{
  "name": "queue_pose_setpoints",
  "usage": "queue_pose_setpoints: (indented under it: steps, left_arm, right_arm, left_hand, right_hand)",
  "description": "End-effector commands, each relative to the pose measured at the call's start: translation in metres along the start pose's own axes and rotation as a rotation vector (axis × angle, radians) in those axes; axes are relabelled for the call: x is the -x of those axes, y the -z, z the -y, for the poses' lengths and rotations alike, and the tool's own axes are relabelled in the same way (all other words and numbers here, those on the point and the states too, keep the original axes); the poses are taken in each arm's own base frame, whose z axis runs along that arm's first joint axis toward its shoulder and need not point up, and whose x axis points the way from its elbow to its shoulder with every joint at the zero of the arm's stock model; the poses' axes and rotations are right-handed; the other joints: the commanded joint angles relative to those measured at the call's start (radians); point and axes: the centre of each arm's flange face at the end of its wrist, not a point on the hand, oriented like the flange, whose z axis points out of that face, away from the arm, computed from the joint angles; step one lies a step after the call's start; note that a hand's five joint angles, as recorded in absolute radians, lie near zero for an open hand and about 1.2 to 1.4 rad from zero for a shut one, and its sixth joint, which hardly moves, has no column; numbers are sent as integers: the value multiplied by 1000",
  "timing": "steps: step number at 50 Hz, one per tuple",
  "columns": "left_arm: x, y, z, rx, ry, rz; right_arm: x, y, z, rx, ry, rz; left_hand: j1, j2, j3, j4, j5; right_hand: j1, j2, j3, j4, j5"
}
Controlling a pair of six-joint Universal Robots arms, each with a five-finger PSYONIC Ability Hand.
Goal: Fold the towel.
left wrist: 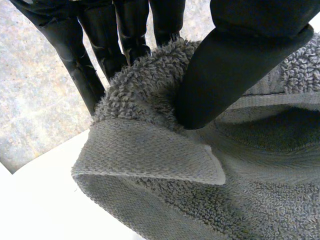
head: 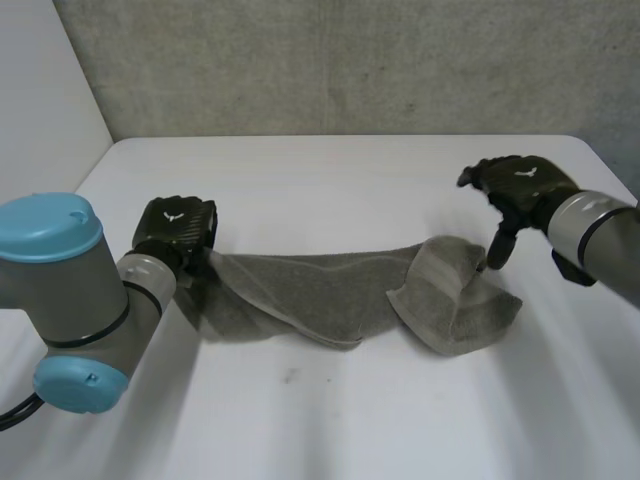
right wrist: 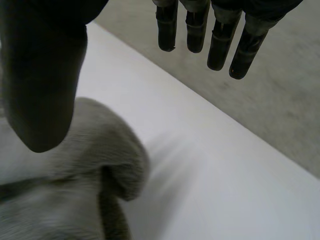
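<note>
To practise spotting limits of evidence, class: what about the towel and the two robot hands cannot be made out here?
Head view: the back of the left robot hand covers its fingertips and the towel end under it.
Right wrist view: the thumb of the right robot hand hides whether it touches the towel.
Left wrist view: the edge cuts off most of the towel.

Towel (head: 330,292) across table (head: 330,180) ctr, L hand (head: 178,230) at its left end, R hand (head: 520,182) by its right end
</note>
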Motion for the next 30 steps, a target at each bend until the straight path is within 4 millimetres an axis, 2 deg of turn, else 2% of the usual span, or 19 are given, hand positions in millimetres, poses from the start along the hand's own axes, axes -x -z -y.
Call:
queue_pose_setpoints:
  steps: [1,2,3,5,8,13,19,21,25,27,30]
  left_arm:
    - [1,5,5,-12,0,2]
    - [1,5,6,-14,1,3]
    - [1,5,6,-14,1,3]
    - [1,6,6,-13,1,4]
    - [2,6,7,-16,1,5]
    - [2,7,6,-15,2,4]
    - [3,8,9,-24,1,8]
    - [5,8,11,-28,2,15]
    - [8,7,11,-25,4,23]
    - [11,7,9,-19,5,31]
    - [12,7,7,-13,6,35]
  right_arm:
    - [70,30,-2,-25,199,160]
    - [88,34,-9,-21,238,184]
    - [88,34,-9,-21,238,184]
    - [106,31,-21,-34,273,180]
    - [114,28,-29,-41,291,178]
    - [142,18,-55,-34,326,165]
    - [145,2,-74,-15,331,78]
    - [142,-10,-81,-35,342,-2]
    - [138,-18,-82,-62,353,-70]
    - [128,-21,-75,-85,372,-137]
    - [121,-19,-69,-94,377,-165]
  left_hand:
    - [224,180,181,180,207]
    - [224,180,181,180,207]
    - [224,180,181,180,207]
    - [224,180,181,180,207]
    - [224,180,181,180,207]
    - [224,180,181,180,207]
    - [224,180,181,180,207]
    - [224,180,181,180,207]
    - [224,180,181,180,207]
    - [224,180,181,180,207]
    - [224,180,181,180,207]
  right_hand:
    - [-12,-36,-22,-34,-11]
    - [8,-16,-2,-14,9]
    - [8,-16,-2,-14,10]
    - [14,-10,4,-8,15]
    - [29,5,19,7,30]
    - [29,5,19,7,30]
    - [26,2,16,4,27]
    - [52,28,42,30,53]
    - [187,163,177,166,189]
    - [330,306,321,309,332]
    - [384,360,374,362,385]
